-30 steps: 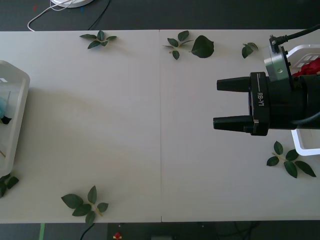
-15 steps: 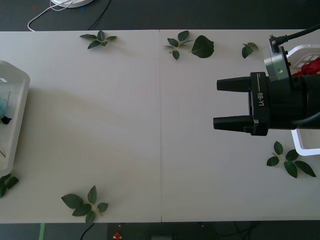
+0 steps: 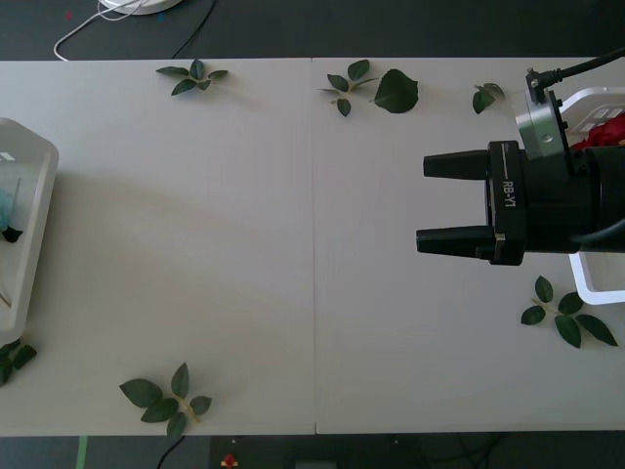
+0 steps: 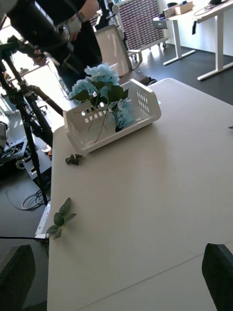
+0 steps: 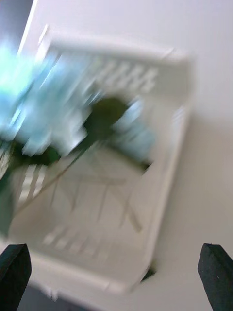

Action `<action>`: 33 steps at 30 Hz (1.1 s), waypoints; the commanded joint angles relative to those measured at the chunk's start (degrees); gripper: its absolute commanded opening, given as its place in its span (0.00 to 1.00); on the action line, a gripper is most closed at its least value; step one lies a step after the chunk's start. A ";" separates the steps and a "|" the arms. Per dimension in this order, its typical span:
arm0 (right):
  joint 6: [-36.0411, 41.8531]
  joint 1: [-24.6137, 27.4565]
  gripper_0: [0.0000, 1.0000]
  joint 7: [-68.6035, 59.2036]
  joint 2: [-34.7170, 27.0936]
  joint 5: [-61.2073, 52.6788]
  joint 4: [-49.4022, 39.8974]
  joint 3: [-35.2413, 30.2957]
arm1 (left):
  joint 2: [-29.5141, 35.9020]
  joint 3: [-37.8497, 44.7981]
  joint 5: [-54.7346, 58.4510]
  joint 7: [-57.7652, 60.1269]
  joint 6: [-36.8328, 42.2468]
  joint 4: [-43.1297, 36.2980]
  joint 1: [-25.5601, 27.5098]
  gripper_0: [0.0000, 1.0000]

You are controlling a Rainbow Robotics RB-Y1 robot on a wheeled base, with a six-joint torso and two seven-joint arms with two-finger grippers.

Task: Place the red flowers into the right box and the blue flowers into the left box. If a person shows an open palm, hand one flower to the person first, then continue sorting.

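Right tool (image 3: 455, 202): black two-finger type, fingers spread, nothing between them, over the right part of the white table (image 3: 293, 244) and pointing toward the table's middle. Directly behind the right tool sits the white plastic basket with thick rounded rim (image 3: 596, 283), at the table's right edge; deep-red rose heads (image 3: 605, 129) show inside it, count not determinable. The table ahead of the right tool is open up to the far left edge.

Left tool (image 5: 116, 272): fingers spread wide, nothing held, positioned over the white plastic shallow tray (image 3: 29, 234) at the table's left edge. Pale-blue hydrangea heads with thin stems and broad green leaves (image 4: 104, 90) lie in this tray; exact count not determinable, at least three heads seen from the right wrist view.

Loose green leaf sprigs on the table, counted from the front view: six. Three lie along the far edge, one just beside the right tool near the basket (image 3: 564, 315), one at the near edge (image 3: 166, 399), one beside the tray (image 3: 12, 358).
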 commanded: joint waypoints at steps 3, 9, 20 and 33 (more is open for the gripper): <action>-0.55 -0.80 1.00 1.29 -0.96 -0.53 -1.60 -0.32 | -1.68 -1.48 5.45 -16.49 0.46 -9.66 -5.56 1.00; -0.55 -0.80 1.00 1.29 -0.96 -0.53 -1.60 -0.32 | -6.07 -2.62 13.27 -34.95 -1.04 -16.17 -5.82 1.00; -0.55 -0.80 1.00 1.29 -0.96 -0.53 -1.60 -0.32 | -15.83 -14.40 23.55 -57.98 -6.75 -21.79 -5.91 1.00; -0.55 -0.80 1.00 1.29 -0.96 -0.53 -1.60 -0.32 | -23.39 -25.38 27.07 -68.44 -6.31 -19.51 -5.82 1.00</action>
